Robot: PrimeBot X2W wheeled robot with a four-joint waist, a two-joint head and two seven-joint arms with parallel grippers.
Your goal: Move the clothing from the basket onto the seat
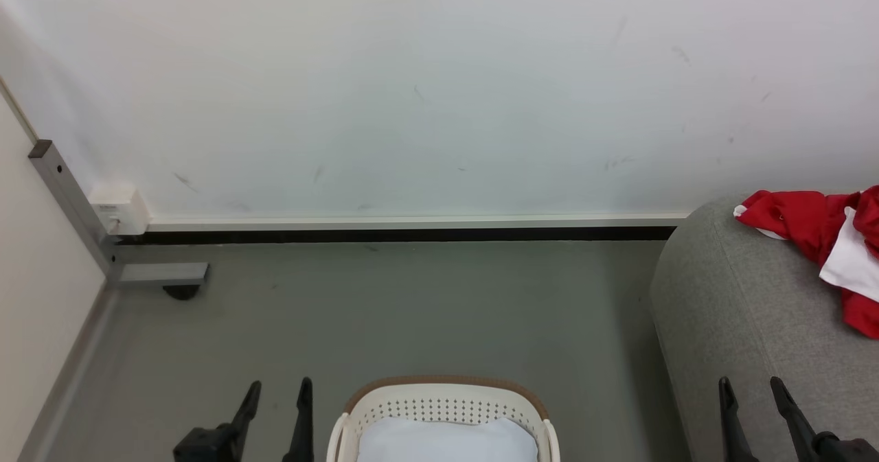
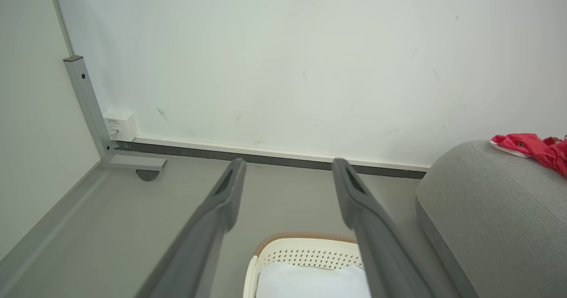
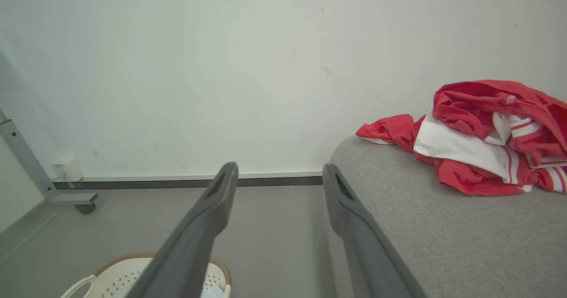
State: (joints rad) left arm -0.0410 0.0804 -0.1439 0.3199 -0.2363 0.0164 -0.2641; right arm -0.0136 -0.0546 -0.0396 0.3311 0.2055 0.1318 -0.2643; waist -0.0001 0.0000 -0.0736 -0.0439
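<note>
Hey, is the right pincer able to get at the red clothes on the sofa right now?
Probably yes. The right pincer is open and empty, and only bare grey sofa lies between it and the red clothes, which sit uncovered on top. It would need to reach further forward.

Head camera looks down; both wrist cameras face the wall (image 1: 439, 91) (all share basket (image 1: 446, 382), seat (image 1: 728, 297)).

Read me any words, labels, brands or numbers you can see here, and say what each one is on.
No text here reads clearly.
Label on the white wall box: too small to read.
Small tag on the red clothing, lying on the sofa: blurred, unreadable.
</note>
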